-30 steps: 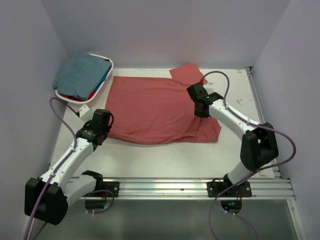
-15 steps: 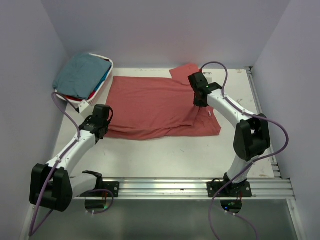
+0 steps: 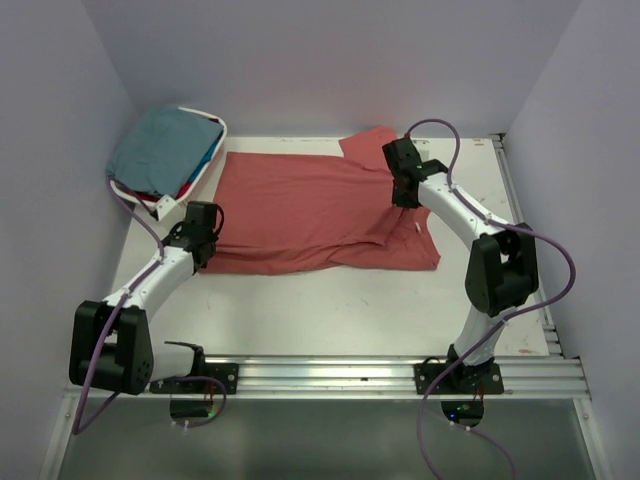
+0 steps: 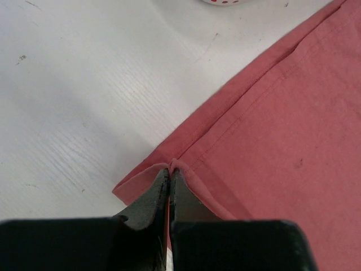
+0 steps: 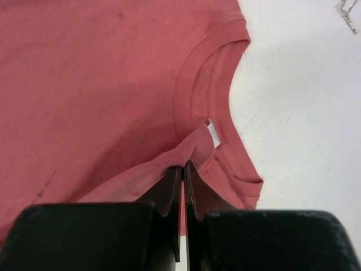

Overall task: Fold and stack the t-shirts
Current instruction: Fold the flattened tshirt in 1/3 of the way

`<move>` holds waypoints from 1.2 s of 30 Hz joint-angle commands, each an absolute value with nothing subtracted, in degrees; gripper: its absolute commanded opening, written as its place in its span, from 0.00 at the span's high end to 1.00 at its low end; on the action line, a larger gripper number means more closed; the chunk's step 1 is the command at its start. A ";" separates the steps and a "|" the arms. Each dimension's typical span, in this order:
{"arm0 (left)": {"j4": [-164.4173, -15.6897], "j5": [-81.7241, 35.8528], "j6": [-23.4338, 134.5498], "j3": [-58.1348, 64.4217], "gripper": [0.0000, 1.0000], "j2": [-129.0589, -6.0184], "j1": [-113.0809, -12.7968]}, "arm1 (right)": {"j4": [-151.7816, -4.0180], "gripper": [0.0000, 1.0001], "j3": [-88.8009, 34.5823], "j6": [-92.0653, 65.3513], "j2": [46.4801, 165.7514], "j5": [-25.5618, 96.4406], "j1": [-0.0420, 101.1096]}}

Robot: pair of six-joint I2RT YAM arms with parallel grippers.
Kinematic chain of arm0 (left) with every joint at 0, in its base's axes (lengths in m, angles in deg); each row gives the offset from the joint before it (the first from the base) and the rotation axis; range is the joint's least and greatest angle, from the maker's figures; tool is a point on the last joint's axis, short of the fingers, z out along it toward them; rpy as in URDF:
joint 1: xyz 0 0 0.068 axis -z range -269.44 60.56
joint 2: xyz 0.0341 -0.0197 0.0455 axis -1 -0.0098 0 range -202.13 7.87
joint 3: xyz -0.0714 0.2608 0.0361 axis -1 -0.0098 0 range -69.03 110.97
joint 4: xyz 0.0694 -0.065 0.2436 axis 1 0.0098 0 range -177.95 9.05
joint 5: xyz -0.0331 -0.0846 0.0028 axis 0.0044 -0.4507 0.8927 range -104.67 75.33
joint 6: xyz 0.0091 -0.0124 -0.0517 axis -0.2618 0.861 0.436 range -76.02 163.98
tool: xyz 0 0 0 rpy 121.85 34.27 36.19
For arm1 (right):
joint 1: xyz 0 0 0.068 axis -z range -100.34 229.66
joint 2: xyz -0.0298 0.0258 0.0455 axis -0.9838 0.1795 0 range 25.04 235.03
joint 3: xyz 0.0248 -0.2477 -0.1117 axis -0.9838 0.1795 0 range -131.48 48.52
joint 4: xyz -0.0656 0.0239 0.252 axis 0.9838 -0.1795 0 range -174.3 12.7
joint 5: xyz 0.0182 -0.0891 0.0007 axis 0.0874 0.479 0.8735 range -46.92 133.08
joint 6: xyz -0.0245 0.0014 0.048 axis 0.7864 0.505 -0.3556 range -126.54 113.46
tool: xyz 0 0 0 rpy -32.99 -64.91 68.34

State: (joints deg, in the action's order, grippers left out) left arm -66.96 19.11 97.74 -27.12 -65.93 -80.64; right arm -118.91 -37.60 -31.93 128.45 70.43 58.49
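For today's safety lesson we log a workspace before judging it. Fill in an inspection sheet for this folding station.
Surface: white table, lightly scuffed.
Job's things: red t-shirt spread out, rumpled at its right end; teal t-shirt heaped in the basket.
Clutter: white basket at the far-left corner.
Grippers: left gripper shut on the red t-shirt's hem corner; right gripper shut on cloth beside its collar.
Cables: purple cable looped over each arm.
Surroundings: plain walls on three sides.

Brick-red t-shirt (image 3: 300,210): one is counted
Teal t-shirt (image 3: 160,148): one
Basket (image 3: 222,130): one
Left tool (image 4: 170,170), right tool (image 5: 183,166): two
Desk (image 3: 300,310): one
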 commanded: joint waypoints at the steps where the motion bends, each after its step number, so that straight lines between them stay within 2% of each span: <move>1: -69.67 21.10 96.54 -24.64 1.00 -65.78 -82.14 | -118.61 1.00 -37.08 -31.06 124.88 71.21 60.76; 12: -70.55 20.84 96.10 -23.59 1.00 -66.57 -83.28 | -118.53 1.00 -37.96 -30.98 125.76 70.06 62.87; 36: -74.15 17.93 94.16 -15.59 1.00 -80.72 -84.43 | -119.23 1.00 -50.44 -30.10 137.71 67.25 63.93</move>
State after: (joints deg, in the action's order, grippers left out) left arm -71.24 16.83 95.33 -18.28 -80.05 -83.48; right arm -119.46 -47.04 -30.92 136.84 67.57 63.34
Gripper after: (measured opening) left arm 0.013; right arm 0.015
